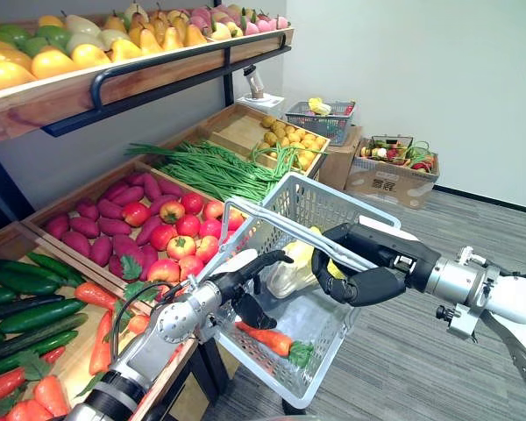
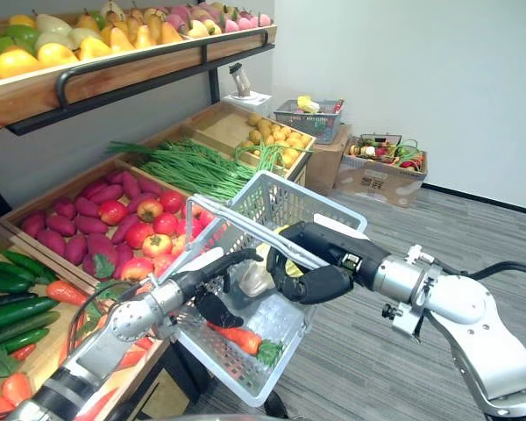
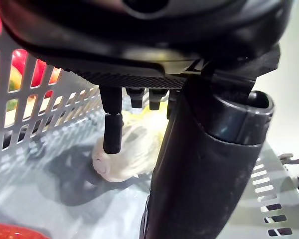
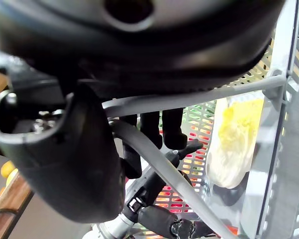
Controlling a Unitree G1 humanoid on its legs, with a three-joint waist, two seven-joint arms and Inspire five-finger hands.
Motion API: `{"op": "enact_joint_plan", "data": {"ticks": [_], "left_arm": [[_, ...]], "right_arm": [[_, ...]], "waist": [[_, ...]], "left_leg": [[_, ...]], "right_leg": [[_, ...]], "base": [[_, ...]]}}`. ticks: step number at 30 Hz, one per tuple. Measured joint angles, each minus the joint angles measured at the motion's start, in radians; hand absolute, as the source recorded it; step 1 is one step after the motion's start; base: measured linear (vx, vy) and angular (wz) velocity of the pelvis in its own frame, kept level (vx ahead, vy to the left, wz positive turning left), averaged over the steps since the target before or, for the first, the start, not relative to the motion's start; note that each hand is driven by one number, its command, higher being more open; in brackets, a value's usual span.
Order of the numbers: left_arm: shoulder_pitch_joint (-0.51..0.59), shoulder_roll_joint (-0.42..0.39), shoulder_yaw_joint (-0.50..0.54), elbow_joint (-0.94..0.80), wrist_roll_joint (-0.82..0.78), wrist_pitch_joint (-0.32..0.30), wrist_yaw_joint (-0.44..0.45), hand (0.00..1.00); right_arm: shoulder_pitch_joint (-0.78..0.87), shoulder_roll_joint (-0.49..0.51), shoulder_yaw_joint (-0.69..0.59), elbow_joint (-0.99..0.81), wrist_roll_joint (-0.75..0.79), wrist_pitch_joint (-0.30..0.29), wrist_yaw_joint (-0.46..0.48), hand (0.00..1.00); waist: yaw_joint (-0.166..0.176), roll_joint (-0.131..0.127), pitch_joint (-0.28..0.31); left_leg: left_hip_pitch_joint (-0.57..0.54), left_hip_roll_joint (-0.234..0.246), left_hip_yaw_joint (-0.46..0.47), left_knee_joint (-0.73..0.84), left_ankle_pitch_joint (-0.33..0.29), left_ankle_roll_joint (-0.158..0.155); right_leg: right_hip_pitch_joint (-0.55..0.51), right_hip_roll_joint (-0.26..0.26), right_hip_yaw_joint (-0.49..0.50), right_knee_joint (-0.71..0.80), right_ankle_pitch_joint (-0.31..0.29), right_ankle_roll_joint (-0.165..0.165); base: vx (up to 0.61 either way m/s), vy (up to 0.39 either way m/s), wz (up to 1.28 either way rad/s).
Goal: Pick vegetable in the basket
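A grey plastic basket [image 1: 329, 181] hangs beside the vegetable stand. My right hand [image 1: 361, 282] is shut round its raised handle [image 1: 280, 230], and in the right wrist view the handle bars [image 4: 189, 99] run under the curled fingers. In the basket lie an orange carrot [image 1: 267, 340] and a pale yellow cabbage [image 1: 298, 267]. My left hand [image 1: 245, 285] reaches over the basket's near side with straight fingers and holds nothing. In the left wrist view its fingertips [image 3: 112, 134] hover just above the cabbage [image 3: 132, 149].
The stand on the left holds tomatoes [image 1: 171, 228], purple-red tubers [image 1: 96, 232], green beans [image 1: 215, 167], cucumbers [image 1: 26, 289] and carrots [image 1: 101, 338]. A fruit shelf [image 1: 88, 53] runs above. Cardboard boxes [image 1: 390, 180] and a small basket [image 1: 320, 118] stand at the back right on grey floor.
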Motion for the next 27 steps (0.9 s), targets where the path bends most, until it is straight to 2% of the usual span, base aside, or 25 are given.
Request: {"op": "enact_joint_plan", "data": {"ticks": [4, 9, 12, 15, 17, 20, 23, 27], "left_arm": [[-0.065, 0.035, -0.032, -0.015, -0.015, 0.035, -0.022, 1.00], [-0.199, 0.173, -0.033, -0.239, -0.174, 0.093, -0.155, 1.00], [-0.274, 0.241, -0.061, -0.322, -0.275, 0.139, -0.241, 1.00], [-0.303, 0.269, -0.082, -0.392, -0.377, 0.204, -0.305, 1.00], [-0.308, 0.286, -0.087, -0.402, -0.400, 0.237, -0.319, 1.00], [-0.342, 0.312, -0.118, -0.416, -0.470, 0.317, -0.349, 1.00], [-0.351, 0.342, -0.119, -0.460, -0.575, 0.412, -0.460, 1.00], [-0.331, 0.357, -0.123, -0.494, -0.589, 0.455, -0.523, 1.00]], "right_arm": [[-0.005, -0.005, 0.000, 0.000, 0.000, 0.001, -0.022, 0.00], [-0.019, -0.005, 0.002, 0.004, 0.002, 0.006, -0.027, 0.00], [-0.046, -0.006, 0.012, 0.048, 0.007, 0.014, -0.062, 0.00], [-0.060, -0.005, 0.019, 0.114, 0.009, 0.019, -0.099, 0.00], [-0.062, -0.005, 0.019, 0.129, 0.010, 0.024, -0.103, 0.00], [-0.062, -0.005, 0.019, 0.180, 0.011, 0.029, -0.124, 0.00], [-0.062, -0.006, 0.017, 0.262, 0.008, 0.040, -0.168, 0.00], [-0.062, -0.008, -0.002, 0.347, 0.007, 0.060, -0.220, 0.00]], "waist": [[-0.008, 0.018, -0.009], [-0.005, 0.028, -0.013], [-0.004, 0.046, -0.025], [0.005, 0.048, -0.026], [0.010, 0.048, -0.027], [0.012, 0.045, -0.025], [0.018, 0.040, -0.022], [0.029, 0.032, -0.018]], "left_leg": [[0.008, 0.000, 0.006, -0.008, 0.004, -0.006], [0.007, 0.003, -0.005, -0.010, 0.008, -0.010], [0.008, 0.005, -0.017, -0.012, 0.009, -0.010], [0.008, 0.005, -0.021, -0.011, 0.010, -0.010], [0.006, 0.006, -0.025, -0.012, 0.011, -0.011], [-0.004, 0.006, -0.043, -0.011, 0.011, -0.011], [-0.013, 0.008, -0.059, -0.010, 0.011, -0.011], [-0.026, 0.010, -0.078, -0.007, 0.011, -0.012]], "right_leg": [[0.002, 0.004, 0.003, 0.000, 0.002, -0.001], [0.006, 0.001, -0.009, 0.000, 0.002, -0.002], [0.013, -0.004, -0.025, 0.000, -0.005, 0.000], [0.015, -0.009, -0.041, 0.000, -0.008, -0.003], [0.015, -0.014, -0.061, 0.000, -0.009, -0.004], [0.013, -0.024, -0.091, 0.000, -0.009, -0.005], [0.012, -0.029, -0.110, 0.000, -0.012, -0.006], [0.008, -0.035, -0.130, 0.000, -0.017, -0.006]], "base": [[0.01, 0.018, -0.05], [0.01, 0.010, 0.07], [0.02, 0.022, 0.12], [0.00, 0.025, 0.07], [0.00, 0.015, 0.07], [0.00, 0.015, 0.15], [0.02, 0.018, 0.14], [0.03, 0.021, 0.14]]}}
